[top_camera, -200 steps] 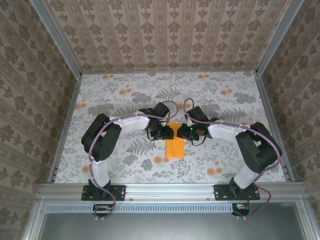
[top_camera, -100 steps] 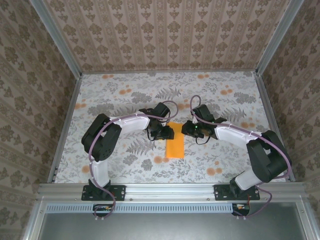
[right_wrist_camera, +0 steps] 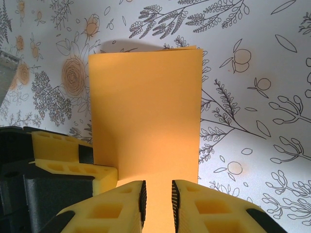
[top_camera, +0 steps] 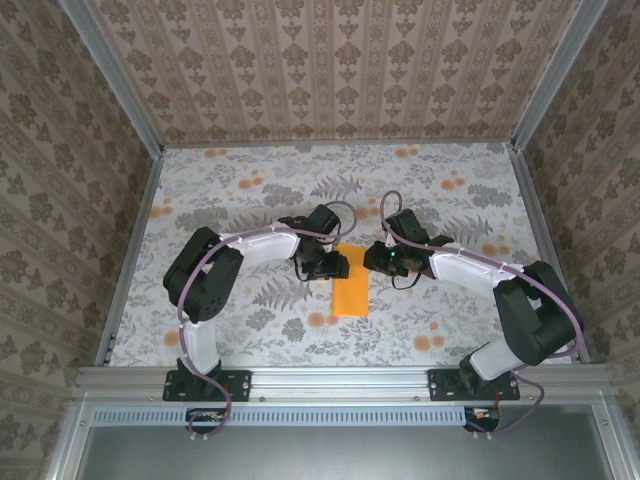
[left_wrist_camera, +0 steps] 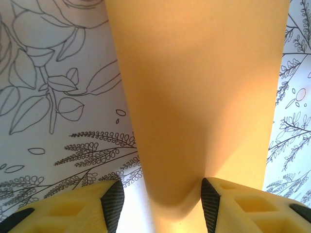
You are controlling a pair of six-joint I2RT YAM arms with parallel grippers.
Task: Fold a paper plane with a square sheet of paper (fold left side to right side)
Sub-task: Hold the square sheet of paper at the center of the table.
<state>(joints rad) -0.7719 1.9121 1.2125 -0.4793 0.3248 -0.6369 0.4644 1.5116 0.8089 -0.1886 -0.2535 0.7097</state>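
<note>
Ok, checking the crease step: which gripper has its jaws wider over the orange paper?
The left gripper: its jaws stand well apart over the orange paper's end, while the right gripper's leave just a slit.

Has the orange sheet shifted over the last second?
No. The orange sheet keeps its near-left corner just beside the same pale-orange flower print.

We see left arm (top_camera: 258, 243) and right arm (top_camera: 465, 263): black joint housings, white link shells. Lilac cable (top_camera: 181, 312) strung along each, looping out behind gripper. On left gripper (left_wrist_camera: 163, 194): yellow fingers (left_wrist_camera: 73, 211) with moulded square pockets, black pads (left_wrist_camera: 114, 206) on inner faces. On right gripper (right_wrist_camera: 157, 194): same yellow fingers, finely ribbed black pads. Black base plates (top_camera: 208, 383) at arm ends farthest from grippers.
</note>
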